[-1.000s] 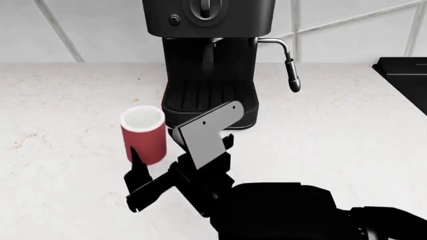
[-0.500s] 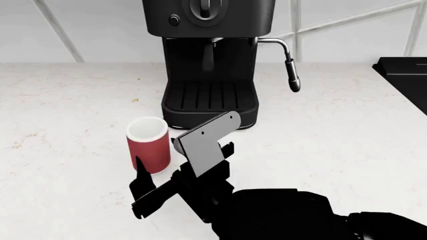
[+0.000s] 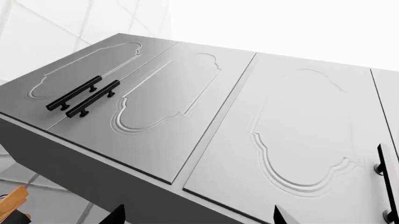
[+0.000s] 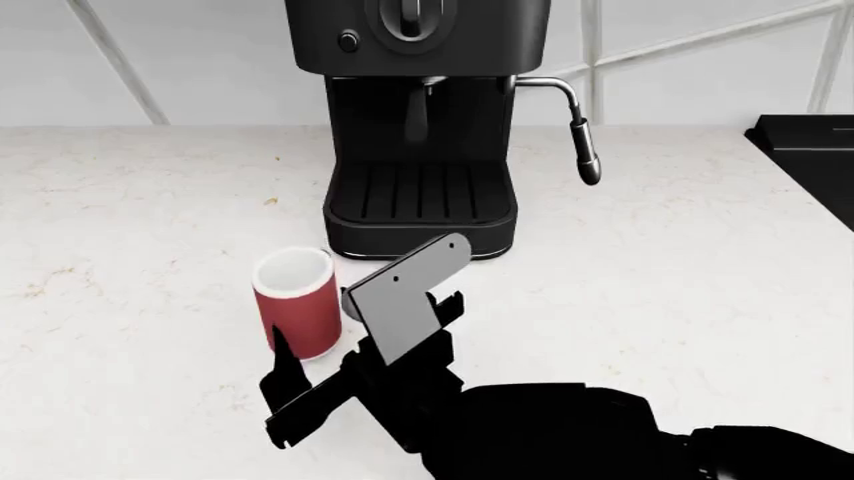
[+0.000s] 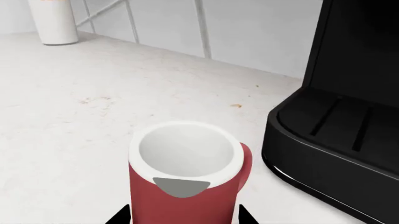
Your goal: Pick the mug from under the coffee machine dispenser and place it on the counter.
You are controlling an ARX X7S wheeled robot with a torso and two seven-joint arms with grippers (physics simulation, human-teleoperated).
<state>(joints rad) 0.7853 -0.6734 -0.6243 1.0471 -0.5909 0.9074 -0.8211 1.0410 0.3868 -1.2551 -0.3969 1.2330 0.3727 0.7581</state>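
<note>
The red mug (image 4: 296,300) with a white interior stands upright in front of and left of the black coffee machine (image 4: 420,120), off its drip tray. Whether it touches the white counter (image 4: 667,260) I cannot tell. My right gripper (image 4: 314,328) is shut on the mug, one finger on each side. In the right wrist view the mug (image 5: 187,186) fills the space between the gripper's (image 5: 181,218) fingers, its handle toward the machine (image 5: 337,130). My left gripper (image 3: 198,215) is open and empty, aimed at wall cabinets.
A chrome steam wand (image 4: 583,140) hangs at the machine's right. A black stovetop (image 4: 807,150) is at the far right edge. A white cylinder (image 5: 55,21) stands by the tiled wall. Grey cabinet doors with black handles (image 3: 81,95) fill the left wrist view.
My right gripper has drawn back toward me with the mug in it, moving the mug farther from the machine's drip tray and slightly right.
</note>
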